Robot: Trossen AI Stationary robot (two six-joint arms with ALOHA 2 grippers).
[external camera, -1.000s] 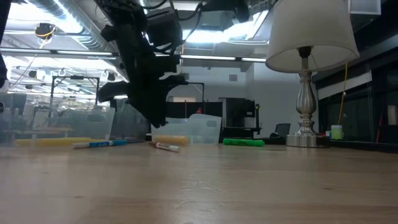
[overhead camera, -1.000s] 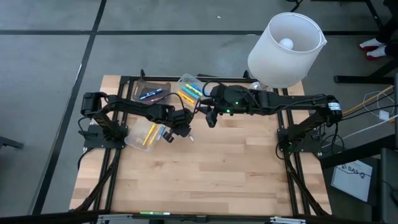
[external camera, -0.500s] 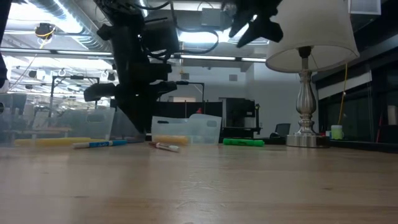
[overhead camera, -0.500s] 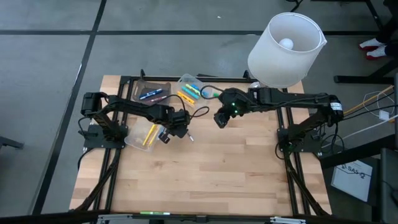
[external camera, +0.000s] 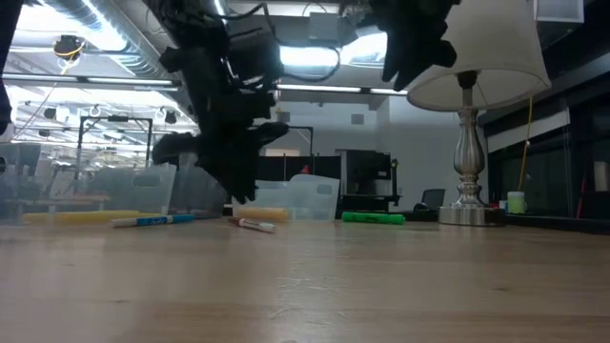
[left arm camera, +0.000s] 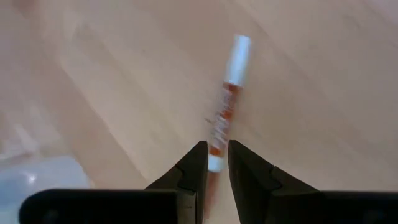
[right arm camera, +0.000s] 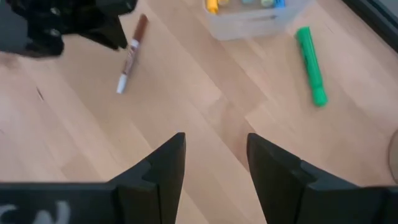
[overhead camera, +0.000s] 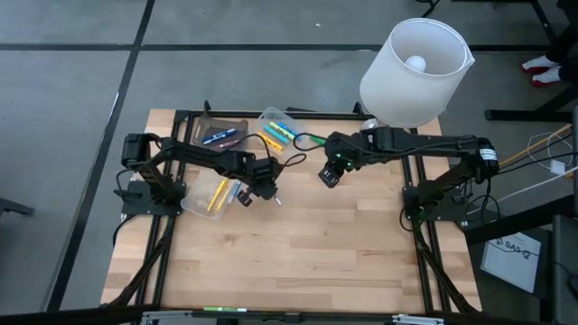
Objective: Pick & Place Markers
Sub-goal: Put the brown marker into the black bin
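Note:
A white marker with a brown-orange end (left arm camera: 225, 102) lies flat on the wooden table (overhead camera: 298, 262), also seen as the marker (external camera: 255, 225) in the low view. My left gripper (left arm camera: 217, 163) hangs just above its near end, pointing steeply down, open by only a narrow gap and holding nothing. My right gripper (right arm camera: 216, 155) is open and empty, high over the table's middle (overhead camera: 327, 174). A green marker (right arm camera: 311, 65) lies on the table near a clear container of markers (overhead camera: 275, 131).
Two more clear containers stand at the left: one (overhead camera: 221, 135) with blue and purple markers, one (overhead camera: 212, 194) with two yellow markers and a light blue one. A lamp (overhead camera: 415, 68) stands at the far right corner. Bare wood stretches toward the near edge.
My right gripper has drawn back toward the table's right edge, away from the containers, sunk a little and tipped from near level to pointing steeply down. It stays open. The marker on the table has not moved.

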